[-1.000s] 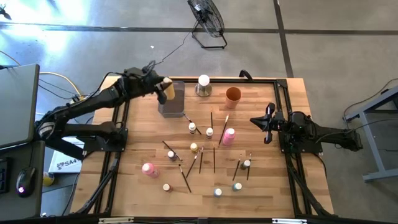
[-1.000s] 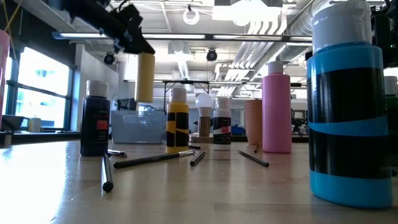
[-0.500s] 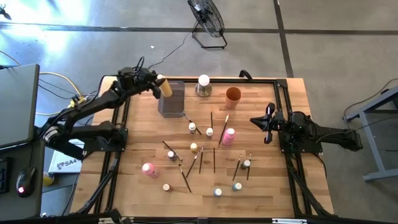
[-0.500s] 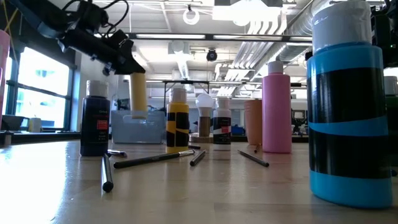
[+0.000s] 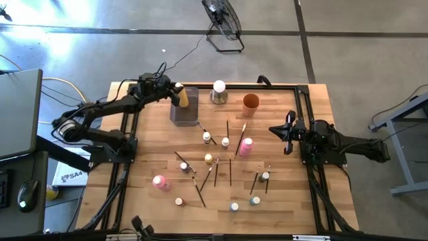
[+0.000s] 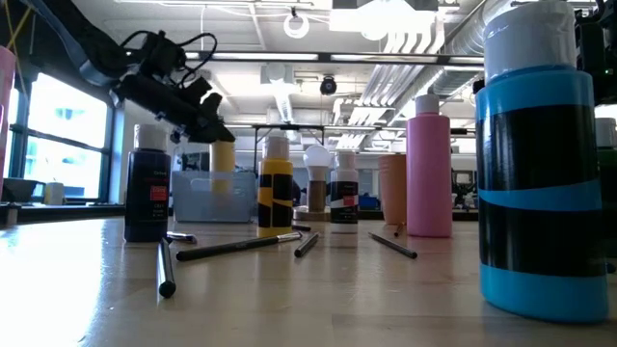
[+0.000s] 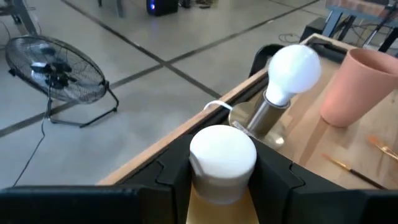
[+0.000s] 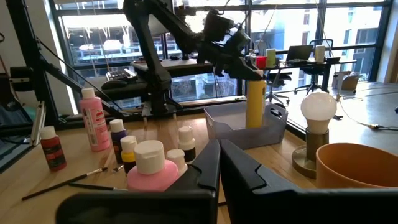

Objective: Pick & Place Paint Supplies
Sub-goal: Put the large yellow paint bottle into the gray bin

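My left gripper [image 5: 175, 94] has its dark, hard-edged fingers [image 7: 280, 177] clamped on the tall yellow plastic paint bottle with a rounded white cap [image 7: 222, 155]. I hold it upright, its lower end inside the translucent grey rectangular tray [image 8: 239, 127] at the table's far left. From my wrist I see the cap, smooth and matte, wedged between both fingers.

Just beyond the tray stands the glossy white ball on a brushed metal cylinder base [image 5: 219, 91], and beside that the matte orange plastic cup [image 5: 250, 102], a plain tapered shape.

The pale, slatted wooden table [image 5: 294, 201] carries the remaining supplies, scattered across its middle: a pink bottle standing upright [image 5: 245, 146], another pink bottle standing upright toward the left, tiny white-capped bottles [image 5: 225, 142] and thin dark-handled paintbrushes [image 5: 230, 171] at loose angles.

My right gripper [image 5: 288, 132] waits at the right edge of the table, fingers pressed together with nothing between them.
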Motion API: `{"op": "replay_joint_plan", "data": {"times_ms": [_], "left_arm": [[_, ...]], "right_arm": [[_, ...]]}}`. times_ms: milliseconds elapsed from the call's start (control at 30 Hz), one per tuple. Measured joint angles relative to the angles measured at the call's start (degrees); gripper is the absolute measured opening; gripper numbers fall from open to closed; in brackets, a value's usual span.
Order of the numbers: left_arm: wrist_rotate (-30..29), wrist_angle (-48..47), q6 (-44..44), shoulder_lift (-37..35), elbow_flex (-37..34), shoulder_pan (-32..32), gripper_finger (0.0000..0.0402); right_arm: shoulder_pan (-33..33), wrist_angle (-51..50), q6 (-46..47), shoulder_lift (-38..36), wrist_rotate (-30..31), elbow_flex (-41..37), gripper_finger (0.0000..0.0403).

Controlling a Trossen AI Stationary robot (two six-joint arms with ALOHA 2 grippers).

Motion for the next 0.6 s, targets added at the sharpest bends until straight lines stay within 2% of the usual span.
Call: {"op": "replay_joint_plan", "data": {"times_ms": [167, 600], "left_arm": [[-0.1, 2.4, -0.2, 3.1, 0.1, 0.0, 0.0122], [0.5, 2.4, 0.0, 3.4, 0.1, 0.0, 0.0122]], "right_arm": [[0.0, 0.0, 0.0, 0.0, 0.0, 0.0, 0.0004], [0.0, 0.0, 0.0, 0.0, 0.0, 0.0, 0.0004]]}}
